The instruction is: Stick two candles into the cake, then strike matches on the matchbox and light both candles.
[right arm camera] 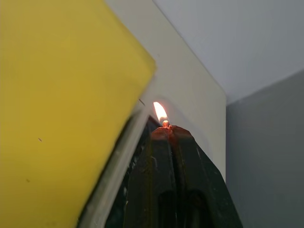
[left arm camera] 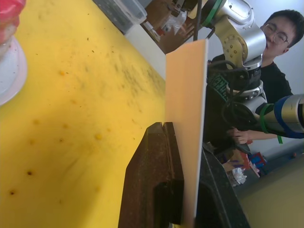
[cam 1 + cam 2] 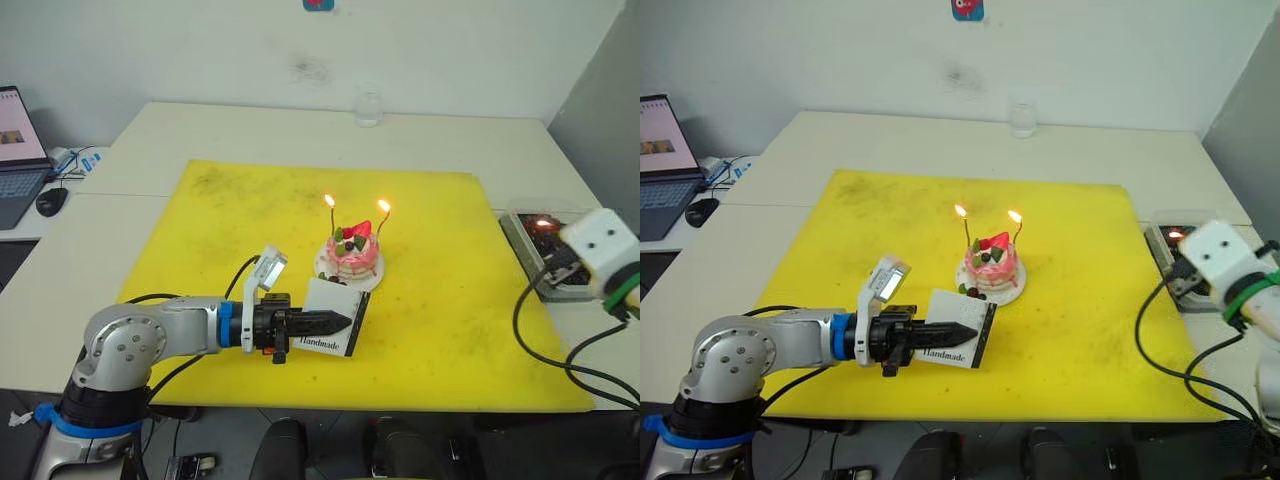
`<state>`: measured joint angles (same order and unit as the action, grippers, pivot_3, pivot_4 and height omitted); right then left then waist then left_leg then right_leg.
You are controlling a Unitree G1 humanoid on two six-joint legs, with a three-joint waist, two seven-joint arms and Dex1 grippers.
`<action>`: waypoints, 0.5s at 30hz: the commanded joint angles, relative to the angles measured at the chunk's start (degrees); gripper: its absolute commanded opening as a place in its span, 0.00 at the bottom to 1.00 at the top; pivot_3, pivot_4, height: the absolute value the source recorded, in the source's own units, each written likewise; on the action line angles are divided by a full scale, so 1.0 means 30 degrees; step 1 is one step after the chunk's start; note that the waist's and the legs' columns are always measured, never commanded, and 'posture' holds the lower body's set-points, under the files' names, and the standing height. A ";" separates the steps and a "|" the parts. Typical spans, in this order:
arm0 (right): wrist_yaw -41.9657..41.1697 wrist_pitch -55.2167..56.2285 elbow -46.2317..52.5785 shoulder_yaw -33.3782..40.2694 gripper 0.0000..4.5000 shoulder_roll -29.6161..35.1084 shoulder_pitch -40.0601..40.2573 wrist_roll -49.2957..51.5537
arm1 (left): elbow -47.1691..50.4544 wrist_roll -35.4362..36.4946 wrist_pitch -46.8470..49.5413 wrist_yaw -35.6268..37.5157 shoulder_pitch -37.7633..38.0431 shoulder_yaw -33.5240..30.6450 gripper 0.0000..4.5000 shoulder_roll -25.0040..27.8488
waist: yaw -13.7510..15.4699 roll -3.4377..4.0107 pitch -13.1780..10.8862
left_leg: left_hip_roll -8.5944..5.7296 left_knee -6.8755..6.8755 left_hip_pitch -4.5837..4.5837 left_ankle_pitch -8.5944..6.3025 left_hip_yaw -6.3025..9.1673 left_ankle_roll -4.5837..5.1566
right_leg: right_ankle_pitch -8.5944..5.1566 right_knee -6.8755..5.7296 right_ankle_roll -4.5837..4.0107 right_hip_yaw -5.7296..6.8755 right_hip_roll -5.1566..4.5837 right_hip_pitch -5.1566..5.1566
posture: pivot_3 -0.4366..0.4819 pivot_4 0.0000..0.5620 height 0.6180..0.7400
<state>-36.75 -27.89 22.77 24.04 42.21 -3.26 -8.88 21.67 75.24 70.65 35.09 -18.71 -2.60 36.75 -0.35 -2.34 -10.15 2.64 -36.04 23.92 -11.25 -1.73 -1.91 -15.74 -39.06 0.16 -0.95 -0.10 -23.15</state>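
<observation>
Right wrist view shows the right pincer (image 1: 165,130) clamped on a short burning match (image 1: 165,123) directly above the dark tray (image 3: 528,243) at the desk's right edge, well apart from the small pink strawberry-topped cake (image 3: 355,253) with two thin lit candles (image 3: 331,215), while the left pincer (image 3: 335,322) grips the flat white matchbox (image 3: 333,316).

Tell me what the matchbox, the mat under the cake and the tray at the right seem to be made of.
Matchbox: thin matte white card, likely; flat printed face, slim edge in the left pincer.
Mat: yellow, dull, scuffed with dark specks; probably rubber or foam, hard to say.
Tray: clear glossy plastic, apparently; see-through walls.
</observation>
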 commanded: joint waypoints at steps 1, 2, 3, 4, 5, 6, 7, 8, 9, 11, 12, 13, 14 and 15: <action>0.0807 0.0641 -0.1150 0.1012 0.00 -0.0002 -0.0093 0.0700 | 0.0479 0.0016 -0.0353 -0.0165 -0.0110 0.0073 0.00 -0.0307 | -0.0051 0.0002 0.0001 | -0.0001 0.0000 -0.0003 0.0000 0.0000 0.0000 | 0.0003 -0.0001 0.0001 -0.0003 0.0009 0.0000 | 0.48 0.27 1.00; 0.0927 0.0975 -0.1707 0.0968 0.00 0.0122 -0.0092 0.0762 | 0.0464 -0.0023 -0.0349 -0.0208 -0.0134 0.0094 0.00 -0.0386 | -0.0051 0.0005 0.0003 | -0.0002 0.0000 -0.0005 0.0000 0.0001 0.0000 | 0.0004 -0.0004 0.0002 -0.0002 0.0015 0.0000 | 0.48 0.27 1.00; 0.1073 0.1079 -0.2274 0.0929 0.00 0.0155 -0.0211 0.0876 | 0.0452 -0.0030 -0.0350 -0.0267 -0.0147 0.0094 0.00 -0.0458 | -0.0049 0.0007 0.0004 | -0.0008 0.0000 -0.0005 0.0000 0.0006 0.0000 | 0.0004 -0.0005 0.0002 0.0004 0.0019 0.0000 | 0.48 0.27 1.00; 0.1202 0.1320 -0.2945 0.0795 0.00 0.0266 -0.0324 0.0907 | 0.0452 -0.0040 -0.0353 -0.0325 -0.0145 0.0091 0.00 -0.0521 | -0.0048 0.0009 0.0005 | -0.0010 0.0000 -0.0004 0.0000 0.0009 0.0000 | 0.0004 -0.0005 0.0002 0.0007 0.0025 0.0001 | 0.48 0.27 1.00; 0.1323 0.1560 -0.3536 0.0639 0.04 0.0366 -0.0438 0.0889 | 0.0462 -0.0070 -0.0364 -0.0343 -0.0120 0.0084 0.00 -0.0551 | -0.0047 0.0010 0.0006 | -0.0011 0.0000 -0.0004 0.0000 0.0007 0.0000 | 0.0004 -0.0005 0.0001 0.0006 0.0028 0.0001 | 0.48 0.27 1.00; 0.1510 0.1623 -0.4054 0.0598 0.10 0.0356 -0.0622 0.0981 | 0.0489 -0.0070 -0.0365 -0.0402 -0.0092 0.0074 0.00 -0.0590 | -0.0049 0.0011 0.0006 | -0.0011 0.0000 -0.0003 0.0000 0.0004 0.0000 | 0.0004 -0.0005 0.0001 0.0001 0.0029 0.0001 | 0.48 0.27 1.00; 0.1672 0.1659 -0.4516 0.0516 0.14 0.0404 -0.0798 0.1022 | 0.0535 -0.0070 -0.0366 -0.0469 -0.0044 0.0062 0.00 -0.0614 | -0.0048 0.0013 0.0007 | -0.0013 0.0000 -0.0001 0.0000 0.0000 0.0000 | 0.0004 -0.0003 0.0002 -0.0003 0.0033 0.0001 | 0.48 0.27 1.00; 0.1873 0.1692 -0.4833 0.0490 0.22 0.0401 -0.0994 0.1070 | 0.0602 -0.0062 -0.0356 -0.0562 0.0019 0.0036 0.00 -0.0615 | -0.0051 0.0016 0.0008 | -0.0012 0.0000 -0.0001 0.0000 -0.0004 0.0001 | 0.0004 -0.0003 0.0002 -0.0008 0.0039 0.0000 | 0.48 0.27 1.00; 0.2025 0.1667 -0.5021 0.0477 0.30 0.0376 -0.1152 0.1181 | 0.0647 -0.0039 -0.0341 -0.0651 0.0071 0.0000 0.00 -0.0616 | -0.0054 0.0019 0.0007 | -0.0011 0.0000 -0.0002 0.0000 -0.0010 0.0002 | 0.0004 -0.0002 0.0002 -0.0015 0.0047 0.0000 | 0.48 0.27 1.00; 0.2318 0.1850 -0.5095 0.0505 0.46 0.0362 -0.1241 0.1312 | 0.0751 -0.0001 -0.0324 -0.0929 0.0214 -0.0110 0.00 -0.0604 | -0.0053 0.0023 0.0010 | -0.0010 0.0001 0.0000 0.0000 -0.0009 0.0002 | 0.0005 -0.0002 0.0004 -0.0015 0.0048 -0.0002 | 0.48 0.27 1.00; 0.2467 0.1907 -0.5022 0.0550 0.55 0.0308 -0.1215 0.1397 | 0.0786 -0.0014 -0.0329 -0.1019 0.0287 -0.0145 0.00 -0.0583 | -0.0049 0.0023 0.0010 | -0.0009 0.0001 0.0000 0.0000 -0.0005 0.0002 | 0.0005 -0.0002 0.0003 -0.0012 0.0050 -0.0002 | 0.48 0.27 1.00; 0.2576 0.1912 -0.4886 0.0625 0.63 0.0267 -0.1111 0.1461 | 0.0833 0.0001 -0.0331 -0.1136 0.0354 -0.0176 0.00 -0.0574 | -0.0043 0.0025 0.0011 | -0.0008 0.0003 0.0001 0.0000 -0.0002 0.0001 | 0.0004 -0.0003 0.0003 -0.0008 0.0051 -0.0002 | 0.48 0.27 1.00; 0.2662 0.1875 -0.4649 0.0735 0.71 0.0213 -0.0956 0.1538 | 0.0873 0.0006 -0.0341 -0.1224 0.0412 -0.0191 0.00 -0.0562 | -0.0040 0.0025 0.0011 | -0.0006 0.0003 0.0001 0.0000 0.0001 0.0001 | 0.0003 -0.0002 0.0004 -0.0007 0.0051 -0.0002 | 0.48 0.27 1.00; 0.2712 0.1764 -0.4271 0.0879 0.80 0.0127 -0.0753 0.1665 | 0.0891 0.0019 -0.0350 -0.1320 0.0464 -0.0221 0.00 -0.0550 | -0.0037 0.0025 0.0011 | -0.0005 0.0003 0.0002 0.0000 0.0003 0.0001 | 0.0003 -0.0003 0.0004 -0.0007 0.0051 -0.0002 | 0.48 0.27 1.00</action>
<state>-29.62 -23.16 7.13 24.50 42.20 -5.72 -4.90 22.42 74.97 70.58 31.51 -17.52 -2.41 35.00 -0.47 -2.27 -10.12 2.63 -36.03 23.93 -11.26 -1.72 -1.90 -15.73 -39.06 0.18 -0.97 0.05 -23.16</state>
